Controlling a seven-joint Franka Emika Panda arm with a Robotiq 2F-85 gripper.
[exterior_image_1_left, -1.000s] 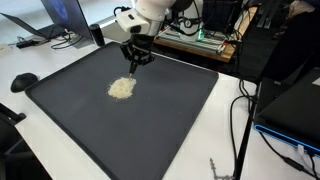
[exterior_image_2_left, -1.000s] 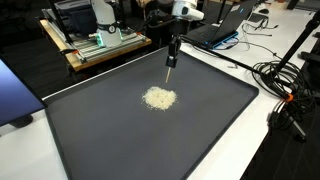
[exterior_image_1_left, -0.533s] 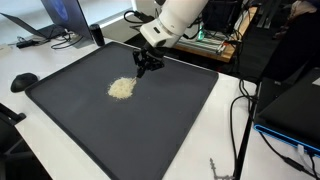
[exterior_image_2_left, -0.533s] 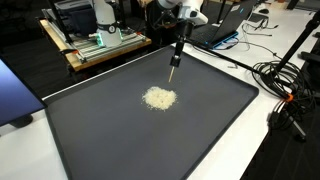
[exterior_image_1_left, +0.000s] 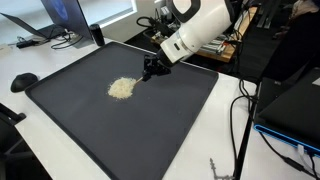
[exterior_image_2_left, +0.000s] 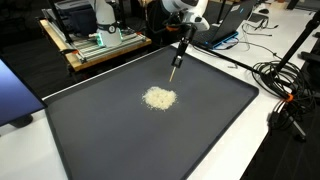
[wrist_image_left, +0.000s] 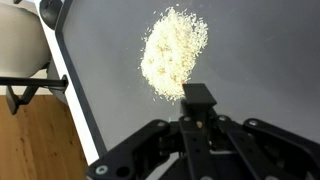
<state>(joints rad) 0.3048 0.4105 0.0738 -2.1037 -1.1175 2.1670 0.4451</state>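
Swung the black fingers sideways over the last second, off the small loose heap of pale cream grains and toward the right side of the broad dark grey mat. Nearest, white worktop carrying that mat. Mid-mat, the heap, compact and lying alone. Just past it, fingers clenched on a thin wooden stick, tilted, low over the mat, near the grains yet apart from them. In the wrist view, heap just ahead of the fingers.

Bright, even room light falls on the mat, leaving only faint shadows in both exterior views. In the wrist view the pile on the mat looks overexposed and the gripper soft.
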